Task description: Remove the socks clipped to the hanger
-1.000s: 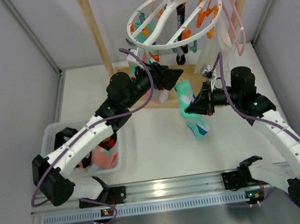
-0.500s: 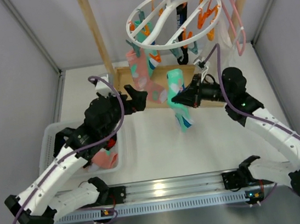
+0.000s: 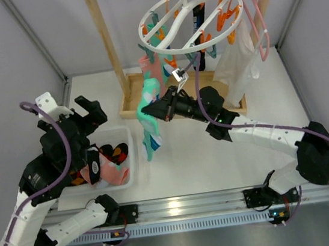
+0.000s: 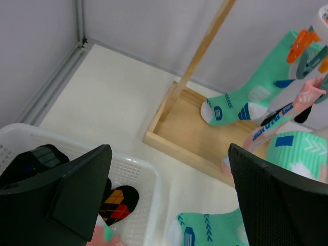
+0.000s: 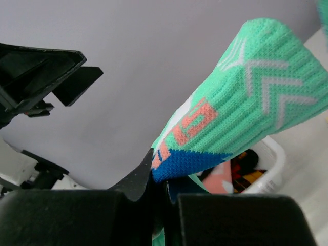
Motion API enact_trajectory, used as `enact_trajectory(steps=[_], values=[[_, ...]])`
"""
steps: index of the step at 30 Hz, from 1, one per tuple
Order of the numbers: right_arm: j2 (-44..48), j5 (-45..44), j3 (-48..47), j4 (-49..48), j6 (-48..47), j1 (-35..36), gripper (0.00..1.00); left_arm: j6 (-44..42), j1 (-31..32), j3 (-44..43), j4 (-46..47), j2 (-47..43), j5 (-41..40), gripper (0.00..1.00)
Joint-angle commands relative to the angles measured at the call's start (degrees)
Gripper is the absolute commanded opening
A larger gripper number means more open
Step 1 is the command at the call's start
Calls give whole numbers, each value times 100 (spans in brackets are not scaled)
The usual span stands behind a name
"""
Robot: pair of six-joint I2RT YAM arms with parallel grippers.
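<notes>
**A:** Socks [image 3: 199,62] first: where are they?

**B:** Several hang clipped to the hanger [image 3: 179,49] at twelve o'clock on the table [image 3: 189,168]. One teal sock [image 3: 149,128] looks free of its clip. The right tool [image 3: 156,108] is clenched on it near its upper end, and the wrist view shows the knit wedged between the fingers.

**A:** And the left tool [image 4: 169,189]?

**B:** Released, with its fingers spread wide and nothing between them. It hovers at ten o'clock, near the far edge of the basket [image 3: 133,154].

**A:** What could go wrong from here?

**B:** The teal sock dangles just beside the basket's three-o'clock rim, and as far as I can judge it is not over it. If the tool lets go here, the sock probably lands on the table or drapes across the rim. It is long and limp, so a quick sideways move would swing its loose end wide.

**A:** Anything near the hanger?

**B:** The right arm reaches in under the ring. A pink sock [image 3: 153,70] hangs close by, at the tool's twelve o'clock. Lifting there could brush it, tug a clip and set the hanger swinging.
</notes>
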State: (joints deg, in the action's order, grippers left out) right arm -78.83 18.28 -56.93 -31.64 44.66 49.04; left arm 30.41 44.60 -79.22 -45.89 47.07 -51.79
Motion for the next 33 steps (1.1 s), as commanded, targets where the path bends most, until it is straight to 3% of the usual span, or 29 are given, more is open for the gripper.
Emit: enact_trajectory(steps=[1,8,11,19,21,22,24,25,27,33], values=[[-606,-475,-827,-1230,499,439,0,-325,-13,-401,-535,-66,-533,99],[-2107,-422,-2697,-915,386,993,0,-571,-13,-603,-684,-84,-701,98],[-2663,-422,-3410,-301,79,1204,0,-616,-13,-752,-728,-110,-683,99],[-3647,-668,-4010,456,-493,1697,2,-765,-13,-770,-746,-330,-771,99],[-3745,-694,-4028,606,-581,1811,15,-809,-13,-779,-746,-356,-797,99],[-3780,-712,-4028,650,-712,1855,37,-826,-13,-788,-746,-365,-806,99],[-3746,-773,-3984,834,-853,1960,61,-844,-13,-779,-737,-400,-798,99],[-3597,-774,-3923,835,-924,1978,80,-844,-13,-770,-737,-409,-763,99],[-3351,-896,-3590,834,-1021,1978,99,-844,-13,-753,-729,-427,-666,99],[-2120,-1449,-2763,1396,-1653,1943,99,-634,-4,-595,-685,-418,2,99]])
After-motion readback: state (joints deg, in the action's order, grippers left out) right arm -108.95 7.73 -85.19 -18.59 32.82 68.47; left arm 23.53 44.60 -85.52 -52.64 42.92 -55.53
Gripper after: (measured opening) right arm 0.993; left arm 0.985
